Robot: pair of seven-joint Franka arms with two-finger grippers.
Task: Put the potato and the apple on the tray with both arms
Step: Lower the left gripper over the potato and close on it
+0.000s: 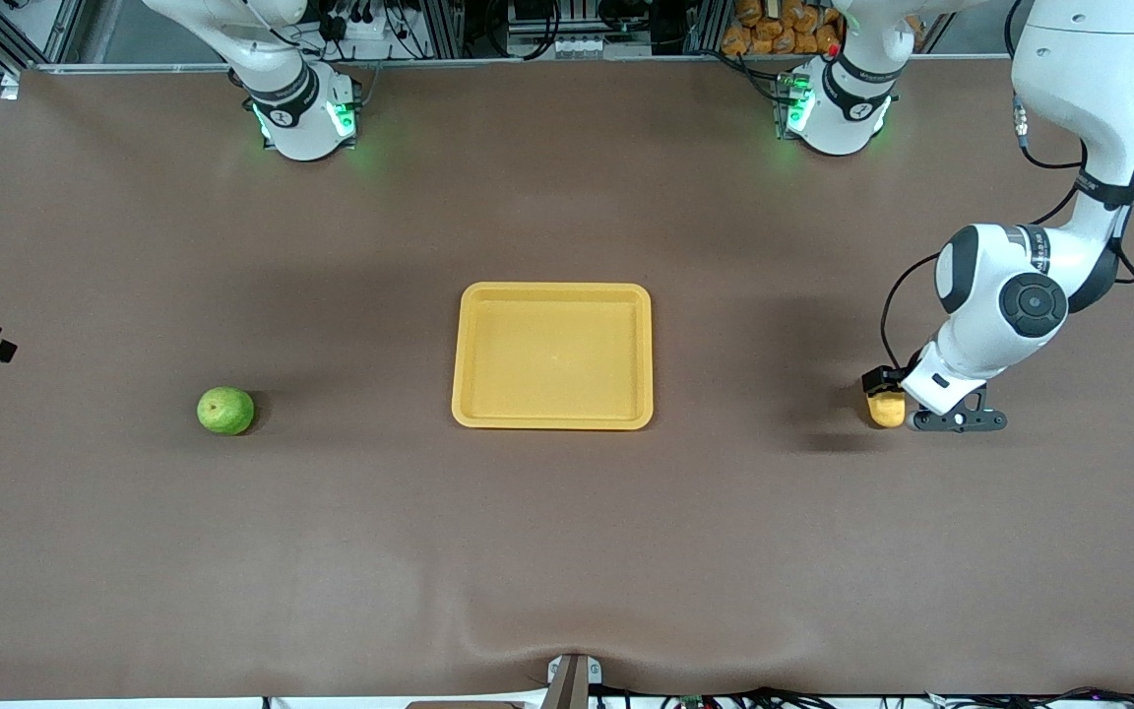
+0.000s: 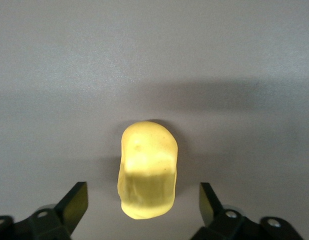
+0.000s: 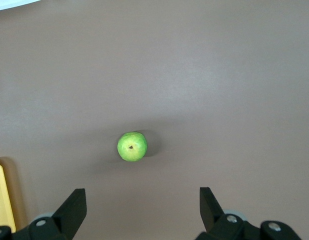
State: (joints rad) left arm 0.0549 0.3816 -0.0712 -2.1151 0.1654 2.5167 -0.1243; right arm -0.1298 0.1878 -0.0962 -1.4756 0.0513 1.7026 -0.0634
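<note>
Down low, the left gripper [image 2: 143,205] stands spread wide, holding nothing, the potato [image 2: 147,169] between its fingers on the table. It looks firm, smooth and light; across its narrow waist seems best. High over the apple [image 3: 132,146], the right gripper [image 3: 143,205] gapes empty. Open tabletop lies toward the bare tray [image 1: 552,420].

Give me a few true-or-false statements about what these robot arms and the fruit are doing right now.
1. The tray has nothing on it. True.
2. The left tool is squeezing the potato. False: its fingers are open on either side of the potato, not touching it.
3. The apple lies on the table toward the right arm's end. True.
4. The right tool is holding the apple. False: it is open, well above the apple.
5. The potato is green. False: it is yellow-orange.
</note>
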